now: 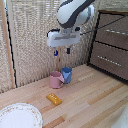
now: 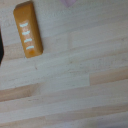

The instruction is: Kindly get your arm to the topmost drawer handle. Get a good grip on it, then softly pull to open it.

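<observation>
Gripper (image 1: pixel 62 51) hangs fully open, holding nothing. Top drawer handle (image 1: pixel 118 32) sits at 3 o'clock: stiff, probably slick metal bar, so I'd grab mid-bar.

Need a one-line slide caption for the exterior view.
White robot arm's blue-tipped gripper hangs open above pink mug and blue cup, away from the dark brown wooden drawers' silvery bar handle.

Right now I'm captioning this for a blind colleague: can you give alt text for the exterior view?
A white robot arm hangs over a wooden table, its gripper open above a pink cup and blue cup. Dark brown drawers stand on the exterior view's right; an orange block and plate lie nearer.
</observation>
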